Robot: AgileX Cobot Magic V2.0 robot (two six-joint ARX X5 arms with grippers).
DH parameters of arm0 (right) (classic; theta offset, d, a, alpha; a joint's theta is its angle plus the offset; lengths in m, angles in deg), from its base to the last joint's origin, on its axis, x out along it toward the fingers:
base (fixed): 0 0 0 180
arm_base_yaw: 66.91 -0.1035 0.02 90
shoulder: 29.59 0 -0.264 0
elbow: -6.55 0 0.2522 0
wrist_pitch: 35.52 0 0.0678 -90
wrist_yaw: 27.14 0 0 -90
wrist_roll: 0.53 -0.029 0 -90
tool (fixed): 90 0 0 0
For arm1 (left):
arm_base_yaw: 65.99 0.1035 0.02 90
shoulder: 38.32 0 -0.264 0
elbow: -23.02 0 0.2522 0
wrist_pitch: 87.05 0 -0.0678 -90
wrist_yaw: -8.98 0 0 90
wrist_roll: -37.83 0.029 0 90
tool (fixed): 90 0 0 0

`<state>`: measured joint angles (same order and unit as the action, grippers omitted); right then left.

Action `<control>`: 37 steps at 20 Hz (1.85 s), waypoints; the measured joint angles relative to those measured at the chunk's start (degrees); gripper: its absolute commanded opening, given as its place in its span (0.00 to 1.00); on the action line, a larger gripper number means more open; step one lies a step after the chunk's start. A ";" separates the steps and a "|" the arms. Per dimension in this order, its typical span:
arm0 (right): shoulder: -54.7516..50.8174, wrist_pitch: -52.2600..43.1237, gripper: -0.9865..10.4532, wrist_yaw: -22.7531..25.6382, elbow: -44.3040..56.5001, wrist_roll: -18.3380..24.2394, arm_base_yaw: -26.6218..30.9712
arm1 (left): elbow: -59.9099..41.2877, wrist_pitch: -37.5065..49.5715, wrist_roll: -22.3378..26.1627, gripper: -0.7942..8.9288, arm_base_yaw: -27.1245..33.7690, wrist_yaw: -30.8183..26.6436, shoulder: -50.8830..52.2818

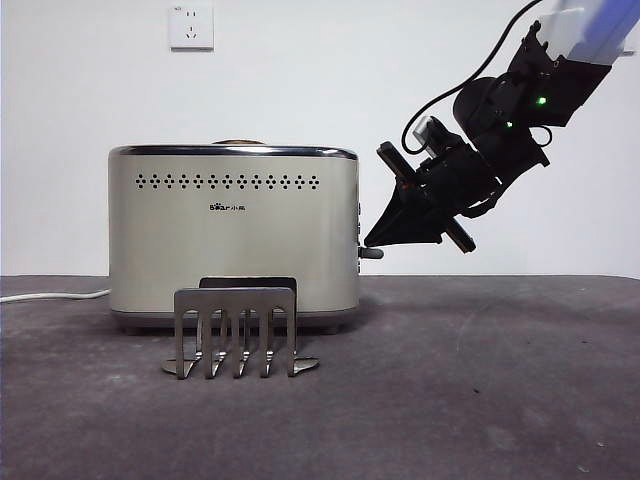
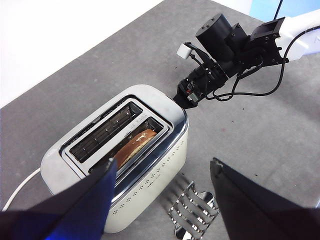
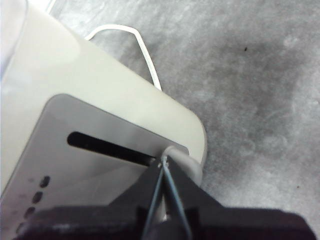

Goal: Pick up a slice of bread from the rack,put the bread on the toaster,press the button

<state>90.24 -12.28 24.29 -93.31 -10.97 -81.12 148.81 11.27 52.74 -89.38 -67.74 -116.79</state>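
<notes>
Bread sits low in one slot of the toaster: the slice of bread shows as a tan-brown curve down in the slot nearer the vent-hole side, and in the front view only a thin sliver of its domed top peeks above the chrome rim. The other slot beside it holds nothing but its wire guides.

The right hand comes in from the upper right of the front view, slanting down to the toaster's narrow end. Its two black jaws are pressed together into a point, and that point rests at the button, the small grey lever knob that sticks out sideways low on that end. In the right wrist view the joined tips meet the knob at the low end of its dark vertical slot, with a row of small buttons off to one side on the same grey panel.

The left hand hangs above the toaster with its jaws spread wide and nothing between them.

The rack stands on the grey bench just in front of the toaster, its slotted plates upright and bare. A white cord trails from the toaster's far end across the bench.
</notes>
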 measured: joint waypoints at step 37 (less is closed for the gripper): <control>-53.48 56.02 0.08 2.75 1.25 14.80 -0.87 | -0.02 -8.59 0.00 0.40 0.00 5.97 0.00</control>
<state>36.76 43.73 27.05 -92.07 3.83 -82.00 148.79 2.68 52.74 -89.38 -61.77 -116.79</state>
